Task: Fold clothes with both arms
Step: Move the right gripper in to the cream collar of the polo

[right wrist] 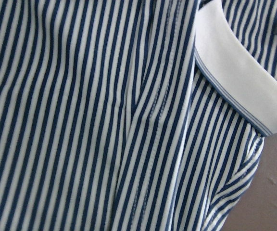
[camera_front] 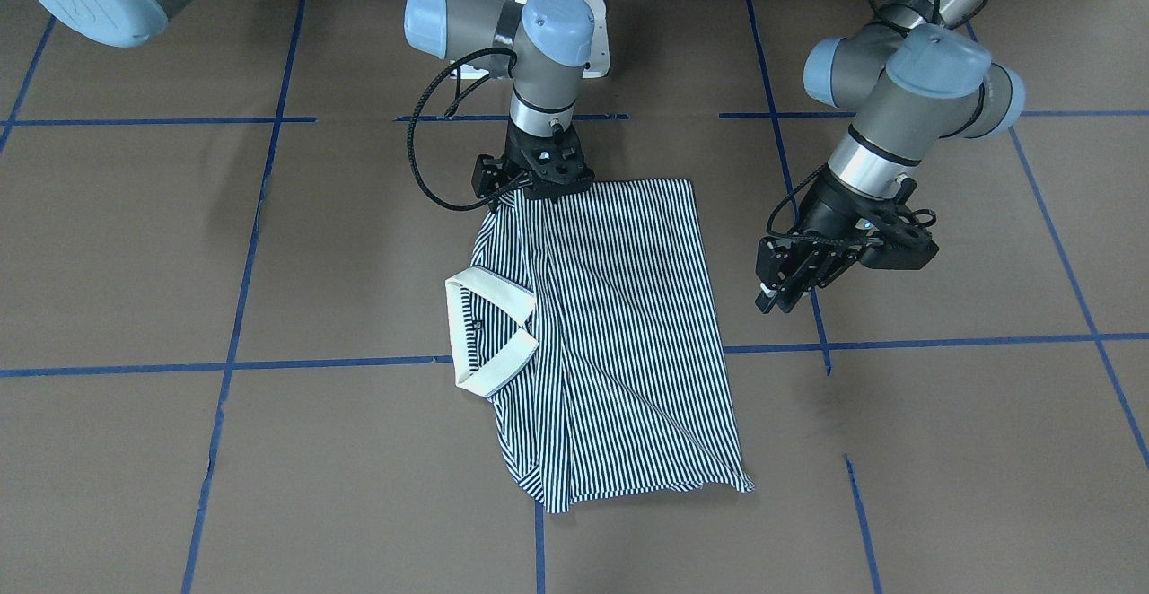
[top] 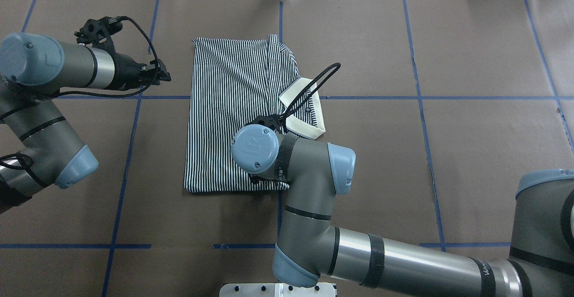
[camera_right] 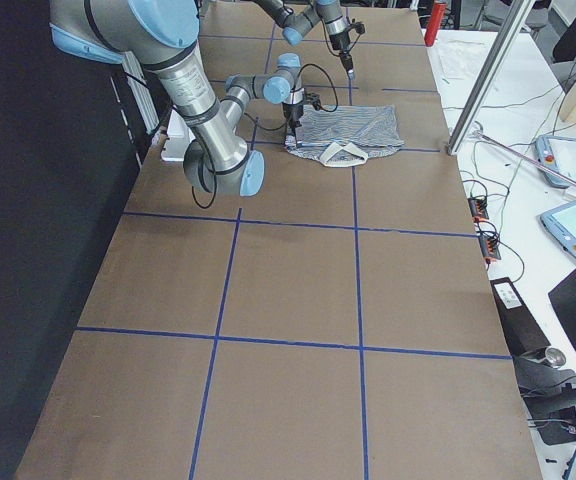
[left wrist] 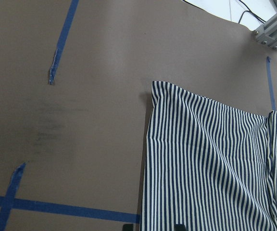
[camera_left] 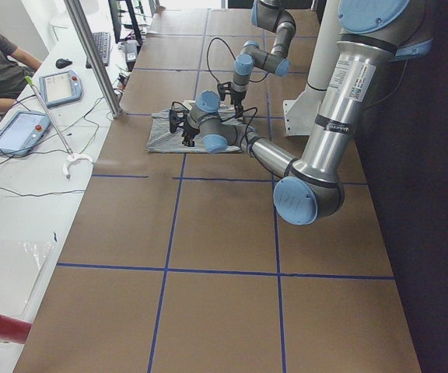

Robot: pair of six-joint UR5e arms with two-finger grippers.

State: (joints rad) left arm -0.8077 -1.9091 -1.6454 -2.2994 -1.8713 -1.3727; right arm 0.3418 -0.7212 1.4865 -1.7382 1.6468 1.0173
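The striped polo shirt (camera_front: 619, 334) lies folded into a rough rectangle on the brown table, also in the overhead view (top: 228, 117). Its cream collar (camera_front: 489, 334) sticks out at one side (top: 305, 113). My right gripper (camera_front: 534, 188) points straight down at the shirt's robot-side edge near the collar; its fingers are hidden, and its wrist (top: 255, 149) covers that spot from above. The right wrist view shows stripes (right wrist: 81, 120) and collar (right wrist: 234, 86) close up. My left gripper (camera_front: 779, 293) hovers beside the shirt, apart from it, part open and empty (left wrist: 153, 225).
Blue tape lines (camera_front: 359, 362) mark a grid on the brown paper cover. The white pedestal base (top: 278, 290) stands at the robot's edge. An aluminium post (camera_left: 92, 54) and an operators' desk with tablets (camera_left: 22, 128) lie past the far edge.
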